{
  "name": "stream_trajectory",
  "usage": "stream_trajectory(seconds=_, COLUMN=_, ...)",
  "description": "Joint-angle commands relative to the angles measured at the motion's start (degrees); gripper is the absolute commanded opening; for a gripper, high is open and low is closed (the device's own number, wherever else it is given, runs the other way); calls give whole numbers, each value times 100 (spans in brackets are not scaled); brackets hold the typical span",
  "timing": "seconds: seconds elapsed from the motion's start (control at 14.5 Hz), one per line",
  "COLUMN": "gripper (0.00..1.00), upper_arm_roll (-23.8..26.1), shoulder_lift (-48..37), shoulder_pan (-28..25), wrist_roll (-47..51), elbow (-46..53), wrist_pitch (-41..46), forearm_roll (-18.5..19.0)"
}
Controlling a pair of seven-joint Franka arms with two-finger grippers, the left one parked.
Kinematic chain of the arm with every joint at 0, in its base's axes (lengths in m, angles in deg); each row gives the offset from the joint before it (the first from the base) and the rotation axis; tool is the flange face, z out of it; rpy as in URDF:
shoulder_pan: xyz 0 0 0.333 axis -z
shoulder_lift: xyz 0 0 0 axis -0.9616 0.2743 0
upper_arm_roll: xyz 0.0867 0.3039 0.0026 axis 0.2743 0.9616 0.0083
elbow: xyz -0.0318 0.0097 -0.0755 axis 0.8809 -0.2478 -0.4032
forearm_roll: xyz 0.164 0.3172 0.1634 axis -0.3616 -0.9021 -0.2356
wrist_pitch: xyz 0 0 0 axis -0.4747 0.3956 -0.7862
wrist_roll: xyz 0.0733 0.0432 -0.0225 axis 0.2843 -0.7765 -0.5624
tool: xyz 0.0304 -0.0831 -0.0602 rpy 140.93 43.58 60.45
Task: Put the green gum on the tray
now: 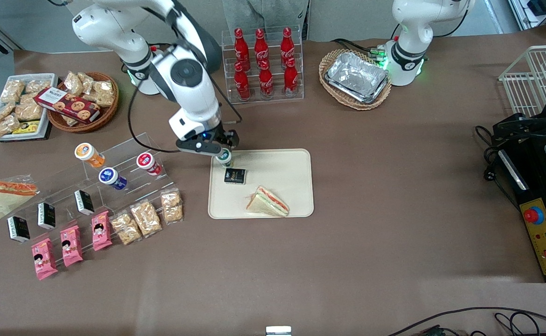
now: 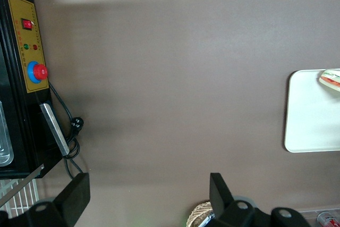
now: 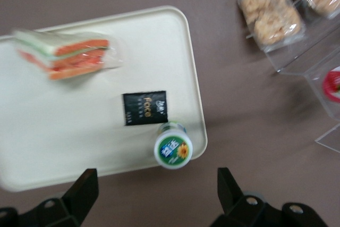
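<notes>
One green gum (image 3: 172, 151) is being left standing at the tray (image 1: 291, 168) corner, beside one black packet (image 3: 145, 107) and one sandwich (image 1: 268, 202). The hand (image 3: 154, 190) is being held above it, fingers apart.

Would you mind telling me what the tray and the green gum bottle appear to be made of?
The tray looks like matte cream plastic: smooth, uniform, with a moulded rim. The green gum, standing on it, seems to be plastic with a glossy printed lid and green label. The hand is open above it.

A bare brown table (image 2: 175, 78) fills most of the view. A black control box (image 2: 24, 78) carries a yellow panel (image 2: 29, 43) with a red knob (image 2: 40, 71). A sandwich (image 2: 330, 79) lies on the cream tray (image 2: 311, 120).
</notes>
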Motion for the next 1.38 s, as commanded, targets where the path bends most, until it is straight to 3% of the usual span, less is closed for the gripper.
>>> stream_trajectory(seconds=0.0, gripper=100, upper_arm_roll=-46, shoulder_lift=-46, shoulder_pan=49, wrist_roll=-544, elbow=1708, wrist_pitch=1774, forearm_roll=-270)
stream_trajectory(seconds=0.14, gripper=100, upper_arm_roll=-64, shoulder_lift=86, shoulder_pan=127, wrist_roll=-913, elbow=2842, wrist_pitch=2734, forearm_roll=-270)
stream_trajectory(seconds=0.28, gripper=100, upper_arm_roll=-64, shoulder_lift=69, shoulder_pan=460, wrist_roll=-1116, elbow=3330, wrist_pitch=3211, forearm_roll=-279)
stream_trajectory(seconds=0.41, gripper=100, upper_arm_roll=-20, shoulder_lift=-123, shoulder_pan=916, wrist_roll=-1553, elbow=3287, wrist_pitch=3239, forearm_roll=-279)
stream_trajectory(seconds=0.97, gripper=100, upper_arm_roll=33, shoulder_lift=-168, shoulder_pan=3175, wrist_roll=-4927, elbow=3181, wrist_pitch=3318, forearm_roll=-279)
stream_trajectory(seconds=1.31, gripper=100, upper_arm_roll=15, shoulder_lift=-124, shoulder_pan=3485, wrist_roll=-5081, elbow=3225, wrist_pitch=3309, forearm_roll=-279)
